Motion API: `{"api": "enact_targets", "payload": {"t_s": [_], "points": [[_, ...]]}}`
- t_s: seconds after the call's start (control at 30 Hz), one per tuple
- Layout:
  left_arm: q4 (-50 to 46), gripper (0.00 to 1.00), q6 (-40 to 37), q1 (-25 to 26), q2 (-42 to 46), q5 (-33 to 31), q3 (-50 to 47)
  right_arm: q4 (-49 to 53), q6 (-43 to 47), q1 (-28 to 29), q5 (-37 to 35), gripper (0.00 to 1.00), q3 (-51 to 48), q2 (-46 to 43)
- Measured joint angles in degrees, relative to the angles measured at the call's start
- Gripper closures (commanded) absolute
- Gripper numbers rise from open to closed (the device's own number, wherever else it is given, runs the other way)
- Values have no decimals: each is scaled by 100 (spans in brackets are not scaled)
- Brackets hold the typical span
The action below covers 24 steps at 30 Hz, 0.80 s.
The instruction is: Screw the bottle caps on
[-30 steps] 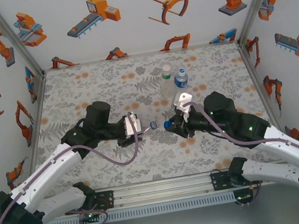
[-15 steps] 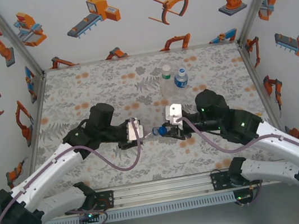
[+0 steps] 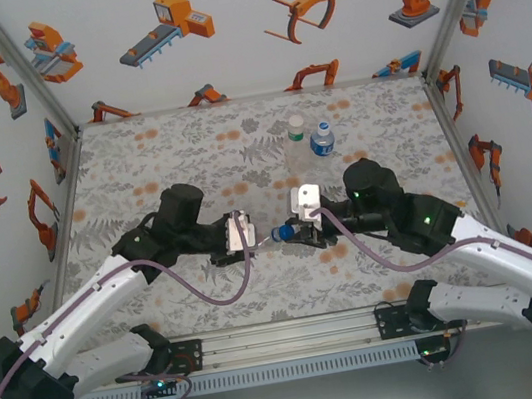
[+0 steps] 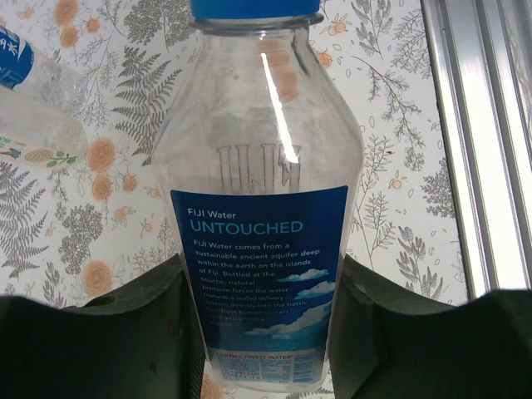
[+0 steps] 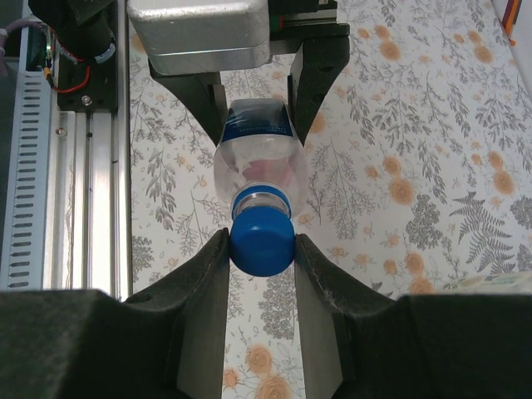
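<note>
Three bottles in all: one held, two standing. There is one blue cap, plainly seen, and a pale top on each standing bottle. I cannot tell whether those two tops are screwed down.

From the left, the left arm (image 3: 89,298) reaches in over the flowered table (image 3: 138,159), with a purple cable (image 3: 199,286) looping below it. The left gripper (image 4: 264,332) has its fingers (image 4: 125,332) pressed on either side of the held bottle (image 4: 258,166), low on its blue label. The bottle tilts steeply up, with its neck pointing at the right arm (image 3: 476,247).

The blue cap (image 5: 262,243) sits on that neck. The right gripper (image 5: 262,249) pinches it, with its fingers (image 5: 208,291) touching the cap on both flanks. A clear neck ring shows between the cap and the bottle's shoulder. I cannot tell whether the threads have caught.

Behind the place where the grippers meet, toward the back of the table, the wide bottle (image 3: 297,149) and the slim bottle (image 3: 322,140) stand upright just beside each other, the wide one on the left. They are near the right wrist's white camera block (image 3: 307,198), behind it and apart from it.

A metal rail (image 3: 288,338) runs along the near edge. In the right wrist view it lies to the left of the held bottle. White walls (image 3: 168,28) printed with orange robot drawings close in the table on three sides.
</note>
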State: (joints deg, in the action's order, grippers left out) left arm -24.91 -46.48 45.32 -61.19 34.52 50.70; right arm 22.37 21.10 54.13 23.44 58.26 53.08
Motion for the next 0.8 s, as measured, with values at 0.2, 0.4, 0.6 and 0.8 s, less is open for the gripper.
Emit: {"api": "enact_targets", "payload": {"t_s": [0.2,0.4,0.6,0.8], "points": [[-7,100,-4,2,0,0,0,-26,-2,0,70,100,0,42],[-44,100,-4,2,0,-2,0,-33,-2,0,103,100,0,66],[-81,100,4,2,0,-9,0,-35,0,0,118,100,0,94],[-136,100,26,2,0,-42,0,-2,87,0,118,100,-2,140]]}}
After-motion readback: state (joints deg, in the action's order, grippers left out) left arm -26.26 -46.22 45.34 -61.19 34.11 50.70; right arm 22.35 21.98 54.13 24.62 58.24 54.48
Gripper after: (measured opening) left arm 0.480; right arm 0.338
